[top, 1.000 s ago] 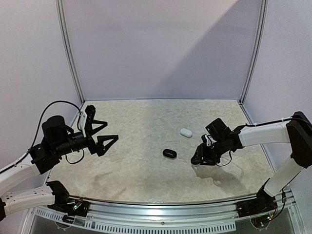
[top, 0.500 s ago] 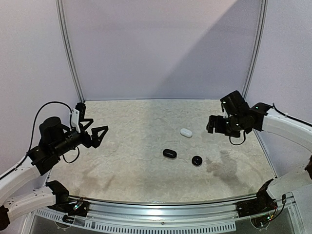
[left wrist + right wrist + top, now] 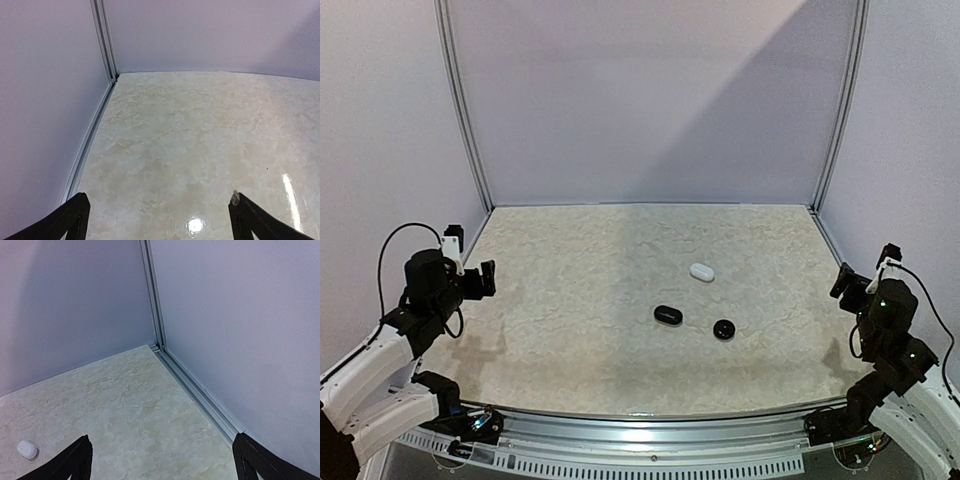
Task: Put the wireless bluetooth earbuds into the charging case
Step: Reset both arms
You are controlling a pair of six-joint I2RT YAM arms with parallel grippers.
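Left gripper [image 3: 470, 259] hangs with jaws spread wide, holding nothing, at the left edge of the beige marbled tabletop [image 3: 580, 300]; the right gripper [image 3: 866, 268] gapes equally wide and holds nothing at the right edge. Well apart from both, mid-table, lie a white oval charging case [image 3: 702, 271], a glossy black oval case [image 3: 668, 314] and, near it, a small round black piece [image 3: 724, 329], too small to tell whether earbud or case

On the beige marbled tabletop [image 3: 570, 300] lies a black oval case [image 3: 668, 314], with a white oval case [image 3: 701, 271] behind it and a small round black piece [image 3: 723, 329] beside it.
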